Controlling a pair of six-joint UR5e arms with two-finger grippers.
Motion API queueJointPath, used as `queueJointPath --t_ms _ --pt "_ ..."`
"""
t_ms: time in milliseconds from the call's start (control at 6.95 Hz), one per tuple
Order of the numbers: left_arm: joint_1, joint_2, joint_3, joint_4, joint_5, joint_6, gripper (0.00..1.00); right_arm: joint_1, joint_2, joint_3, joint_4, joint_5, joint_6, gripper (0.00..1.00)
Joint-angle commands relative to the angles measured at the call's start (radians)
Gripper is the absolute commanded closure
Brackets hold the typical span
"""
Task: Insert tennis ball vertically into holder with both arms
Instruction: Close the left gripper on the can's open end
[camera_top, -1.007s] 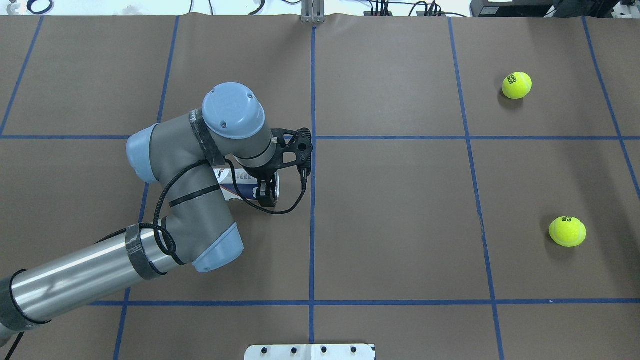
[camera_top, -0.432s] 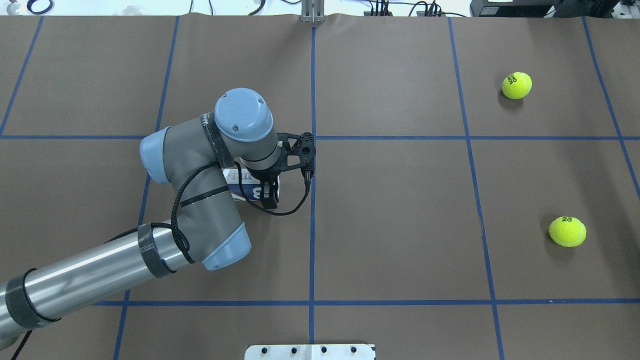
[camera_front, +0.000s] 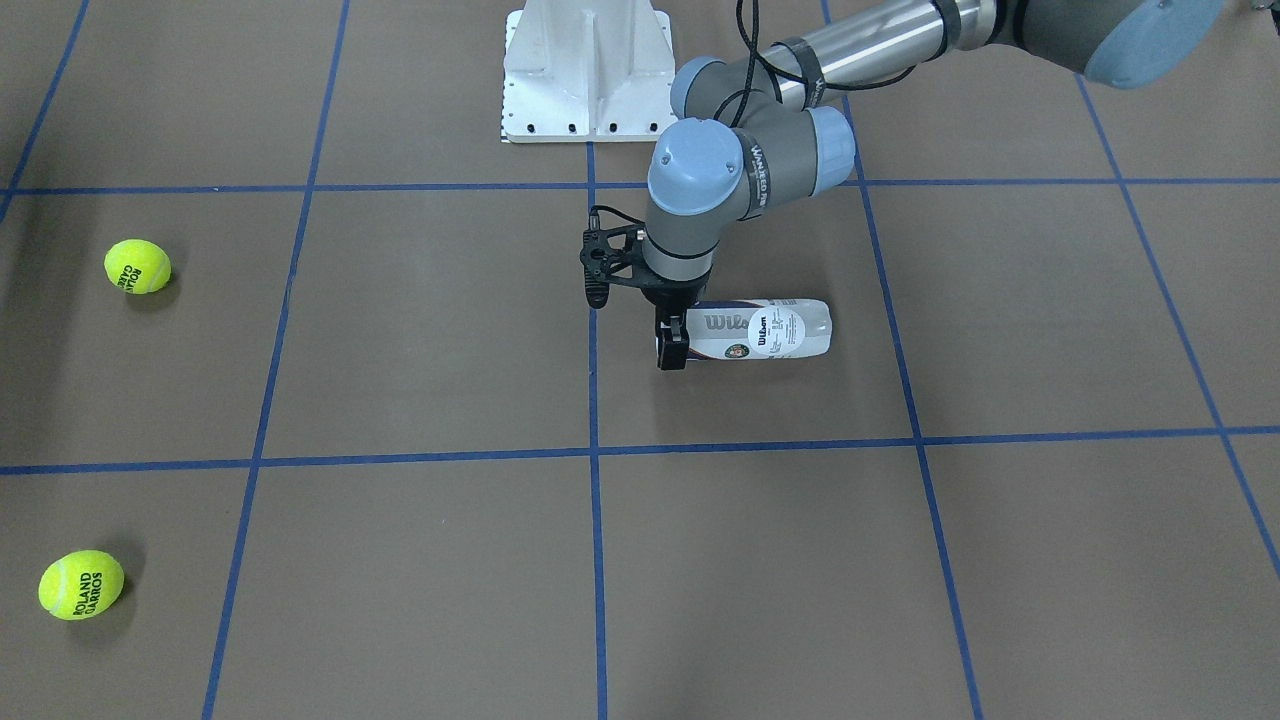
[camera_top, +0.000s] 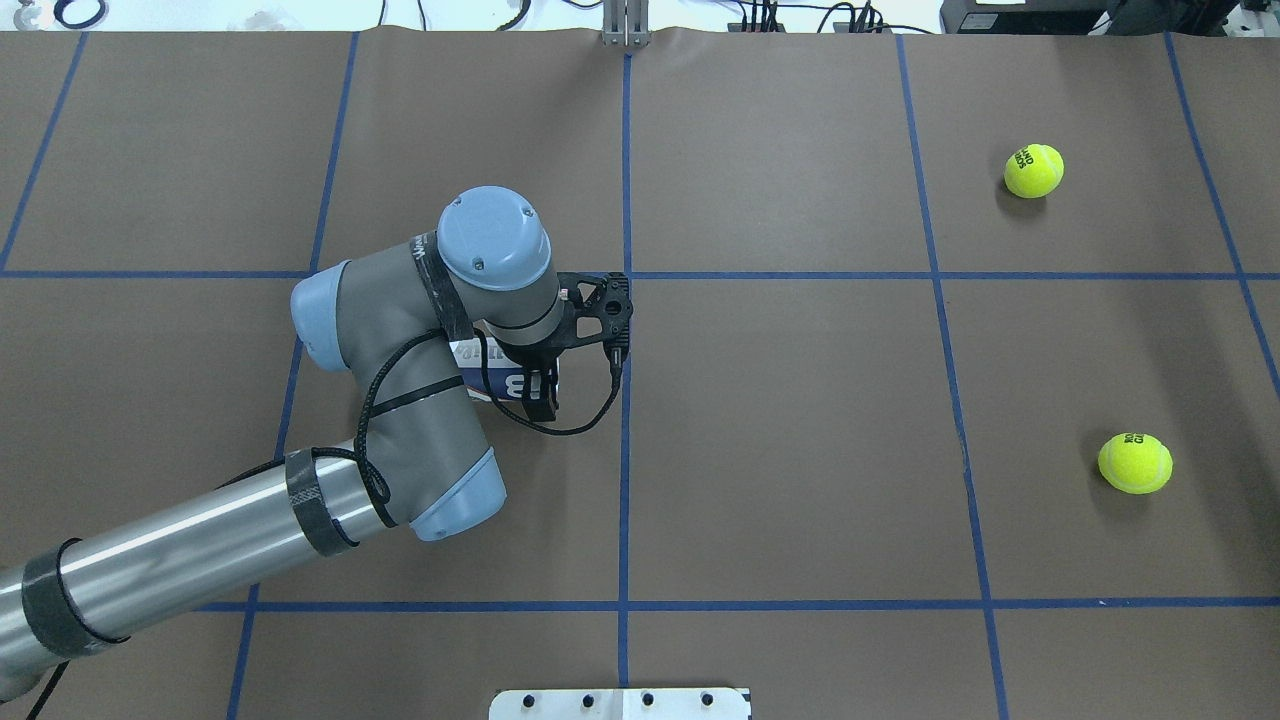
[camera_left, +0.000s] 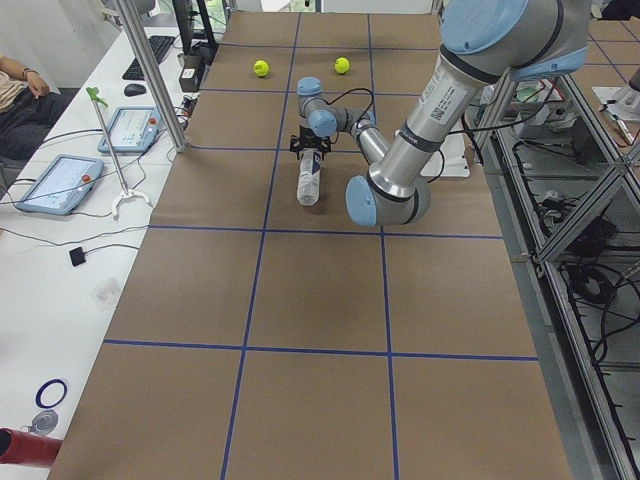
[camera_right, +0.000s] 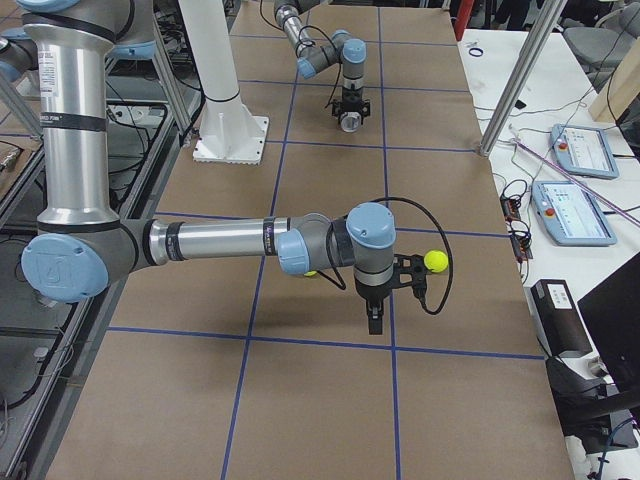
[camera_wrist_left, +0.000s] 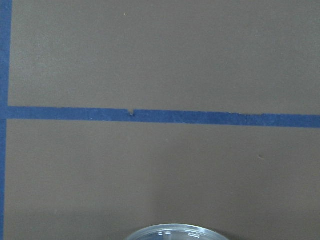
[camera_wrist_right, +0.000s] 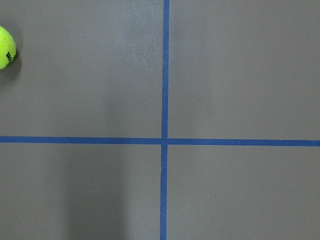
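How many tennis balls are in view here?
2: both on the robot's right side, the far ball and the near ball. The holder label could hide another.

The counter (camera_top: 800, 450) is viewed steeply from above and behind the robot in the overhead view, and from the opposite side in the front-facing view; the holder (camera_front: 770, 330), the far tennis ball (camera_top: 1033, 170) and the near tennis ball (camera_top: 1134, 463) are shared by both. From farther back, the counter is taken lengthwise from either end. The wrist views are held close, aimed straight down at it.
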Motion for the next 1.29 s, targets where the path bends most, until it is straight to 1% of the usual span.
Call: queueJointPath --t_ms 0,144,288,432,576,863,1007,1151 --pt "0.003 0.003 0.004 -0.001 0.000 0.000 0.01 0.001 -0.002 0.000 0.000 0.000 0.000 0.00" --pt "0.003 0.003 0.004 0.000 0.000 0.002 0.02 0.000 -0.002 0.000 0.000 0.001 0.000 0.00" --pt "0.003 0.004 0.004 0.000 0.001 0.003 0.06 0.000 -0.002 0.002 0.000 0.001 0.000 0.00" --pt "0.003 0.004 0.003 0.000 0.006 0.005 0.15 0.000 -0.002 0.002 0.002 0.001 0.000 0.00" --pt "0.003 0.006 0.001 -0.001 0.047 0.006 0.22 0.001 -0.002 0.002 0.002 0.001 0.000 0.00" --pt "0.003 0.004 -0.002 0.000 0.051 0.006 0.32 0.000 -0.002 0.002 0.000 0.001 0.000 0.00" --pt "0.003 0.003 -0.008 0.000 0.049 0.006 0.32 0.000 -0.002 0.003 0.000 0.001 0.000 0.00" --pt "0.003 0.001 -0.048 0.000 0.048 0.005 0.31 0.000 -0.002 0.003 0.000 0.001 0.000 0.00"
